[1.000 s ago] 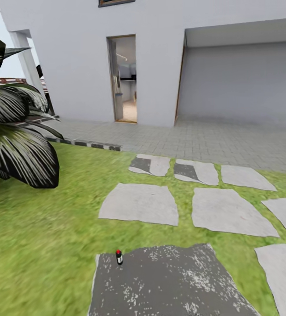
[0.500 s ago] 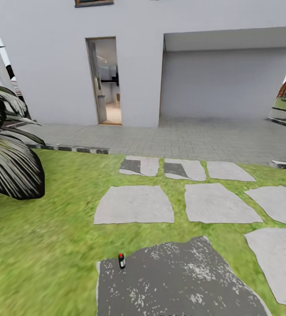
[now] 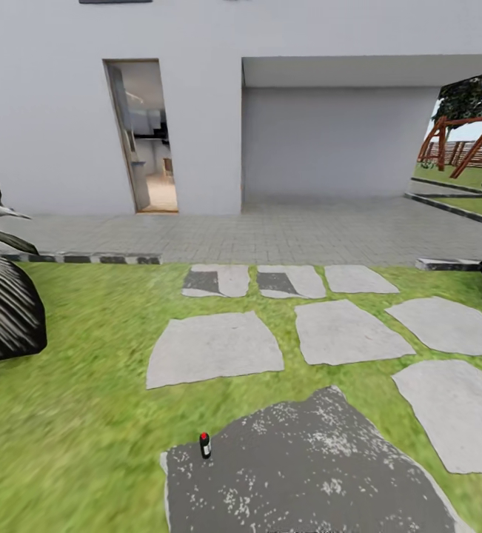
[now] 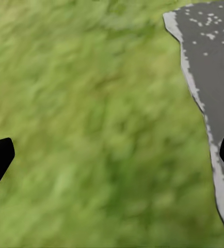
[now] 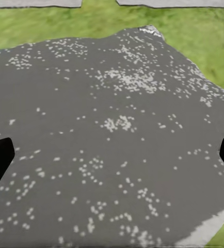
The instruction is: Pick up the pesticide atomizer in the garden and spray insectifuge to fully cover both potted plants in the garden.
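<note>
The pesticide atomizer (image 3: 205, 445), standing upright at the near-left edge of the dark mottled paving slab (image 3: 307, 474) beside the lawn (image 3: 70, 429), should be approached squarely, with the left gripper (image 4: 112, 155) and right gripper (image 5: 112, 155) spread wide and empty.

Pesticide atomizer (image 3: 205, 445), dark with red top, apparently upright at mottled paving's (image 3: 307, 474) edge

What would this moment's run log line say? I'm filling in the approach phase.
phase: approach | pesticide atomizer: upright at dark paved slab edge, ungrasped | left pincer: open over grass | right pincer: open over slab
</note>
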